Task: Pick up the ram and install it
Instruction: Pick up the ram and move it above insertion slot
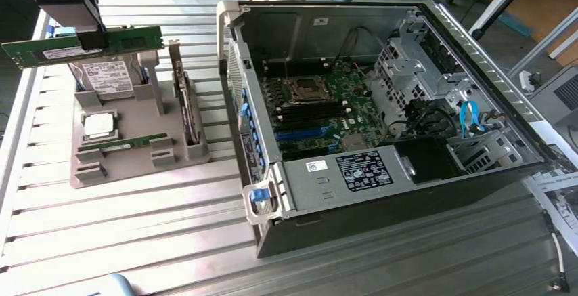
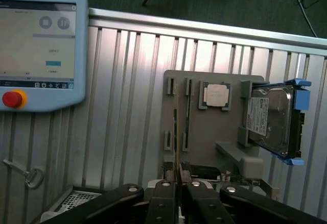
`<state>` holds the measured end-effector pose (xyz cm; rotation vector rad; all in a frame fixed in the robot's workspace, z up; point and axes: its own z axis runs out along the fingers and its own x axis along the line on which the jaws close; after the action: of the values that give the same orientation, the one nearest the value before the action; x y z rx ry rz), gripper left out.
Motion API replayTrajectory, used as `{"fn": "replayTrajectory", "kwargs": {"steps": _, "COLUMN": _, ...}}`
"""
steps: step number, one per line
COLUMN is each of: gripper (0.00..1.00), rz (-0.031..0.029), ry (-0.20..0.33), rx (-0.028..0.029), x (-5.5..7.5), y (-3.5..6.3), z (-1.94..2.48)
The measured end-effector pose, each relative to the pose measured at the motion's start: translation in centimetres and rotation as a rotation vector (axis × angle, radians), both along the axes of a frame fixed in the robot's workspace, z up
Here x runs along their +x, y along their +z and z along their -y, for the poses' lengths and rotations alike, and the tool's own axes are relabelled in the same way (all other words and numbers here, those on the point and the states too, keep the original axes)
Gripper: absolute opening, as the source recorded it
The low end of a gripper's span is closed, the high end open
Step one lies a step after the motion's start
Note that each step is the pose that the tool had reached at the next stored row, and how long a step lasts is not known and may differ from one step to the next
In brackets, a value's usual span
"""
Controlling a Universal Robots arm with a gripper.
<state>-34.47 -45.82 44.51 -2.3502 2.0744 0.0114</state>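
Observation:
The ram (image 1: 131, 39), a long green stick with a white label, hangs level in the air above the grey parts holder (image 1: 135, 167) at the exterior view's left. My gripper (image 1: 91, 38) is shut on its middle from above. In the wrist view the black fingers (image 2: 162, 198) press together on the ram's thin edge (image 2: 177, 170), with the gripper (image 2: 177, 185) over the holder (image 2: 204, 142). A second alike stick (image 1: 122, 143) lies in a slot of the holder. The open computer case (image 1: 271, 194) lies to the right, its motherboard memory slots (image 1: 312, 114) exposed.
The holder also carries a silver CPU chip (image 1: 97, 125), a hard drive (image 1: 107, 79) and an upright expansion card (image 1: 185, 106). A teach pendant (image 2: 36, 50) and a key (image 2: 25, 175) lie on the ribbed metal table (image 1: 135, 242).

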Motion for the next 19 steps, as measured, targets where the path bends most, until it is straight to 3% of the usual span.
{"fn": "replayTrajectory", "kwargs": {"steps": 19, "gripper": 0.14, "rz": 0.0000, "ry": 0.000, "rx": 0.0000, "x": 0.80, "y": -0.72, "z": 0.00}}
